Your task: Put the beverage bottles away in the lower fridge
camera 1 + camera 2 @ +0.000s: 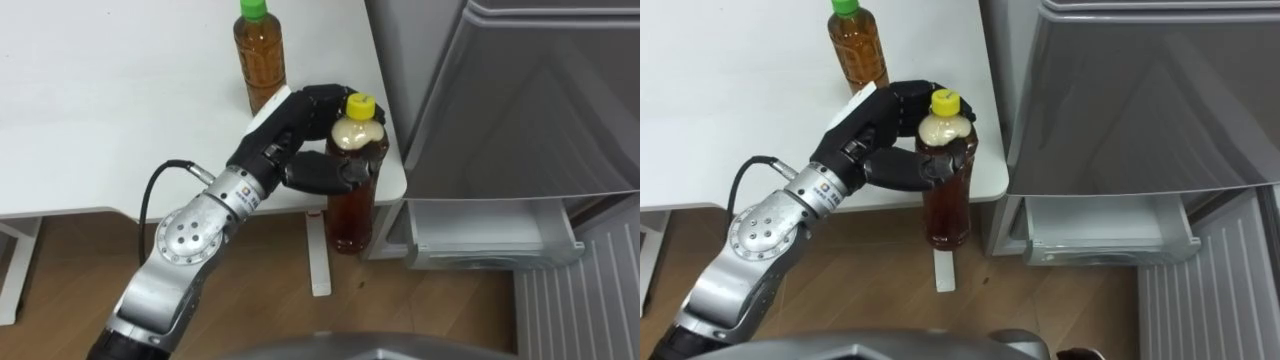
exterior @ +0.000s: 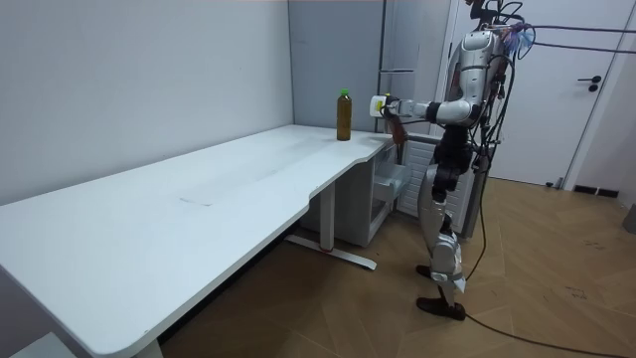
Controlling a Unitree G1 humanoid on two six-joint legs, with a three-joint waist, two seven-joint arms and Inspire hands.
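White table (image 1: 100, 120) | left robot hand (image 1: 292, 128) clamped on yellow-capped bottle (image 1: 350, 215) | green-capped bottle (image 1: 260, 60) upright

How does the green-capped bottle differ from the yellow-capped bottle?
The green-capped bottle stands on the white table; the yellow-capped bottle is held by the left hand beyond the table's edge. The green-capped bottle's drink is lighter amber, the yellow-capped bottle's darker brown. Both are clear bottles.

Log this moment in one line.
left robot hand: shut on yellow-cap bottle | held past table edge, by fridge | green-cap bottle: upright on table
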